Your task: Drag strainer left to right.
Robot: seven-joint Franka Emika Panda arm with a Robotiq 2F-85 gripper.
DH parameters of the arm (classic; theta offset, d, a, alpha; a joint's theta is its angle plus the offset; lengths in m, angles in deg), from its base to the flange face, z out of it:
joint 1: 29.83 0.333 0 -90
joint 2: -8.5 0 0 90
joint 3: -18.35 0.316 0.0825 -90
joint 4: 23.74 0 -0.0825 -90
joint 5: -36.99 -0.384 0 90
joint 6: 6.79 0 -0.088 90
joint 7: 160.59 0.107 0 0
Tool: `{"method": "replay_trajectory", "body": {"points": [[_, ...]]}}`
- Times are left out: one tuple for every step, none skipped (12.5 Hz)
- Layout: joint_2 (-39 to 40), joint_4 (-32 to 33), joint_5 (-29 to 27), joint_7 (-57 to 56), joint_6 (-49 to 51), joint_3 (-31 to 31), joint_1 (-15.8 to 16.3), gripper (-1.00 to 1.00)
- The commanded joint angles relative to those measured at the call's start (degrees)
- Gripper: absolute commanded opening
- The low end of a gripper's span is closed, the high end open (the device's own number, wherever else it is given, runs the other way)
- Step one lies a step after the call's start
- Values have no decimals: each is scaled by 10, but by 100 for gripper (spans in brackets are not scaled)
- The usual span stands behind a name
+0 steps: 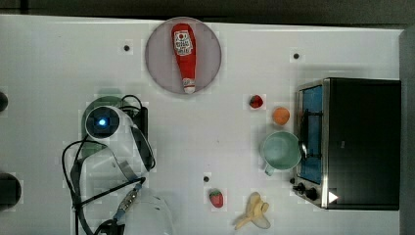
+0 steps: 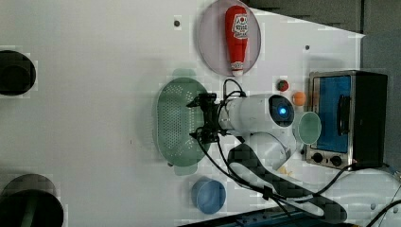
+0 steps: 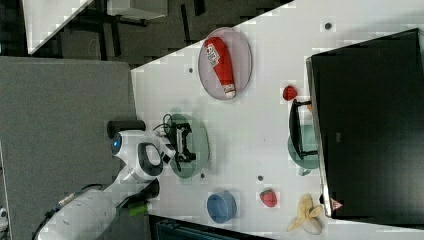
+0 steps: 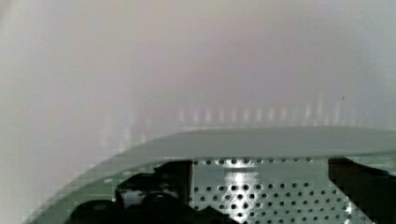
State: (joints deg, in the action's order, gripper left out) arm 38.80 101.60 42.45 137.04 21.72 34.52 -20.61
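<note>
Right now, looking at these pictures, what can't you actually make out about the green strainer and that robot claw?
- Top view: the arm covers most of the strainer; a sliver of rim shows.
- Left view: the gripper overlaps the strainer's rim, so contact cannot be told.
- Wrist view: the fingers are cut off by the picture's edge; their bases stay unseen.
- Right view: the toaster oven hides part of the mug.
</note>
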Motion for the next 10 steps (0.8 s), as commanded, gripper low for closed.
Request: {"method": "replay_trajectory", "body": {"points": [[-17, 1, -3, 34, -7, 4, 44, 100], [-20, 6, -3, 34, -4, 2, 43, 100], [-23, 12, -3, 34, -8, -2, 41, 100], [-28, 17, -3, 34, -12, -7, 38, 100], [-33, 24, -3, 32, -12, -12, 35, 100], [-39, 30, -3, 27, -12, -18, 30, 100], [-45, 37, -3, 14, -12, -23, 25, 100], [-51, 45, -3, 4, -12, -28, 18, 100], [-57, 53, -3, -1, -11, -34, 11, 100], [-62, 61, -3, -4, -12, -40, 5, 100]]}}
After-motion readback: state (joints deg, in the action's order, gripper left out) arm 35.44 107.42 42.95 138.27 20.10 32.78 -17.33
